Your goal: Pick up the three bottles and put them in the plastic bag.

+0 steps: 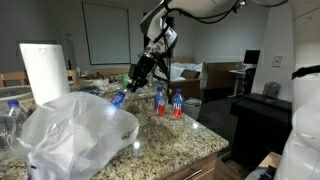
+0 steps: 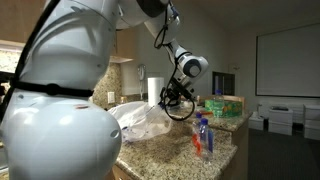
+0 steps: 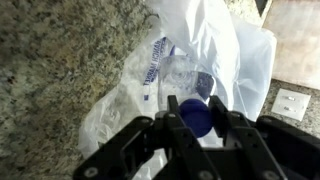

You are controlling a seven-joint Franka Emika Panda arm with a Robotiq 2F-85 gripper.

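Here, above the granite counter (image 3: pixel 60 70), the gripper (image 3: pixel 197 112) hangs over the plastic bag (image 3: pixel 215 45). Its dark fingers (image 3: pixel 168 125) are closed narrowly on the held bottle (image 3: pixel 195 118). In the wrist view only the blue cap shows between them; the bottle's body shows beyond it. In an exterior view the held bottle (image 1: pixel 119 97) dangles tilted under the gripper (image 1: pixel 130 86), at the far edge of the bag (image 1: pixel 75 135), though whether it touches the plastic cannot be told. The bag sprawls crinkled across the near counter and is cut off by the bottom of the picture. A blue print (image 3: pixel 155 65) on it reads 'RANCH MARKET'. The second bottle (image 1: pixel 160 100) and the third bottle (image 1: pixel 177 104) stand upright side by side, apart from the bag. A paper-towel roll (image 1: pixel 45 70) rises behind the bag, its base hidden. In the opposite exterior view the robot's white body (image 2: pixel 60 110) fills the left half and hides much of the counter. There the gripper (image 2: pixel 170 103) is a small dark shape beyond the bag (image 2: pixel 140 120), and the two standing bottles overlap and are hard to tell apart.
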